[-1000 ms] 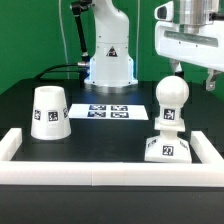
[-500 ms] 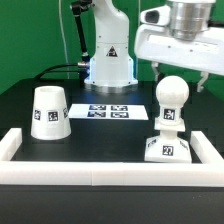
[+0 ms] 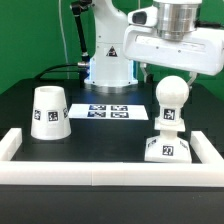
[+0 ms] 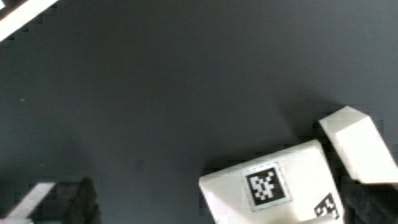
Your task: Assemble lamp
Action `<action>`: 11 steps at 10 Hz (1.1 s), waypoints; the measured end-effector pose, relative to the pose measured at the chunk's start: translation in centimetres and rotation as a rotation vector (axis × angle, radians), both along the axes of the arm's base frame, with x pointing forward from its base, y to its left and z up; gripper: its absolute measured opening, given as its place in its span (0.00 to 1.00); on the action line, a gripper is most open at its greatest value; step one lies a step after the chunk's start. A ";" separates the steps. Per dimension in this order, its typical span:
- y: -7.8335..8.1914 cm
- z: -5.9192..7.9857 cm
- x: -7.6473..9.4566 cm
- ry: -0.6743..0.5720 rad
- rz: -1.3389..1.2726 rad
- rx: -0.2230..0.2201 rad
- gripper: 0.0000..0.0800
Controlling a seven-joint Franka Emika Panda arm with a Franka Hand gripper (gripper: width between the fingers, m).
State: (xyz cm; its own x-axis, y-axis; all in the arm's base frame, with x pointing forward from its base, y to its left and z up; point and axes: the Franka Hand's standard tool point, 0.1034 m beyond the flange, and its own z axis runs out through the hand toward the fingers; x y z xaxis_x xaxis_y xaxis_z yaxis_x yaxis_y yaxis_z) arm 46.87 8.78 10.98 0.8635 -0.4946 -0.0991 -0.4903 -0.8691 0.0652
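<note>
Up front there's a white rail (image 3: 100,176) edging the black table (image 3: 105,135), and just behind it the bulb (image 3: 171,98) sits upright on its square base (image 3: 168,148), with the shade (image 3: 49,112) well apart toward the exterior view's left. Past those lies the marker board (image 3: 108,111), then the robot's pedestal (image 3: 110,62) against a green wall (image 3: 35,35). The gripper (image 3: 172,72) hangs above the bulb, and its fingers are spread wide.

The shade (image 3: 49,112) is a matte white truncated cone standing upright on the black table, narrow end up, toward the exterior view's left, with a black-and-white square tag on its side. Well apart, toward the exterior view's right, the small square wedge base (image 3: 166,148) sits near the front, tagged on its front face. The bulb (image 3: 171,98) stands upright on the base, its round head on top and its tagged neck running down into the base. In the wrist view a tagged face of the base (image 4: 270,182) shows.
</note>
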 end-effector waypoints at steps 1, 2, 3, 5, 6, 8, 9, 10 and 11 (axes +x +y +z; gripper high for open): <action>-1.2 -0.3 -0.6 -0.008 0.160 -0.008 0.87; -3.0 -0.3 -1.1 -0.023 0.258 -0.004 0.87; -4.6 -0.2 -1.2 -0.033 0.310 0.000 0.87; -8.2 0.0 -1.1 -0.028 0.383 0.018 0.87; -9.3 0.2 -0.9 -0.020 0.346 0.030 0.87; -10.0 0.1 -1.0 -0.023 0.348 0.032 0.87; -10.6 0.1 -1.0 -0.023 0.344 0.032 0.87; -11.5 0.2 -1.0 -0.023 0.354 0.032 0.87; -13.4 0.4 -1.0 -0.026 0.450 0.040 0.87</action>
State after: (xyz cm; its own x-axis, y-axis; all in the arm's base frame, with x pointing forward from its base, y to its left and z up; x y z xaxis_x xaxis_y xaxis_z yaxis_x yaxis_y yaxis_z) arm 45.91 -4.67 11.38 0.9942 -0.0654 -0.0857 -0.0640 -0.9978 0.0196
